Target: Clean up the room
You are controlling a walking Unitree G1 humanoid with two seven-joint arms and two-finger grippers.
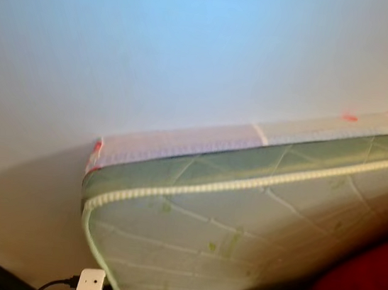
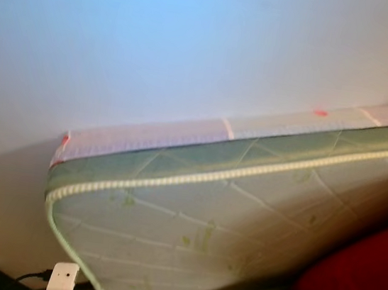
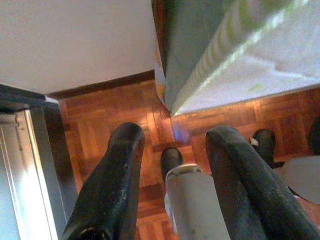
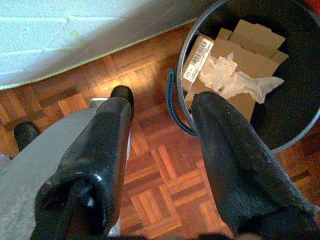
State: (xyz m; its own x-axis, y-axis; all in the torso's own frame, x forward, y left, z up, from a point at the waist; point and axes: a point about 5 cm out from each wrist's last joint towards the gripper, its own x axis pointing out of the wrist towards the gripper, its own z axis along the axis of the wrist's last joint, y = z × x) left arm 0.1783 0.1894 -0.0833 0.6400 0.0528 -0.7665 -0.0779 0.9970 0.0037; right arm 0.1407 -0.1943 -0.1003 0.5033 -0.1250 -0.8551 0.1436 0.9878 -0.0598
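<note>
A dark round bin [image 4: 176,95] stands on the parquet floor [image 4: 165,175]. Inside it lie flattened cardboard pieces [image 4: 252,42] and a crumpled clear wrapper [image 4: 230,77]. My right gripper [image 4: 162,102] hangs open and empty above the floor just beside the bin's rim. My left gripper [image 3: 175,135] is also open and empty, high over the parquet near the mattress corner. A pale green quilted mattress [image 1: 255,224] with white piping leans on its side against the white wall [image 1: 193,45].
My grey leg and black foot [image 3: 172,160] show below the left gripper. A metal-framed piece of furniture [image 3: 30,165] stands beside the left arm. A red shape [image 1: 368,289] sits by the mattress at the lower right. A dark baseboard [image 3: 105,84] runs along the wall.
</note>
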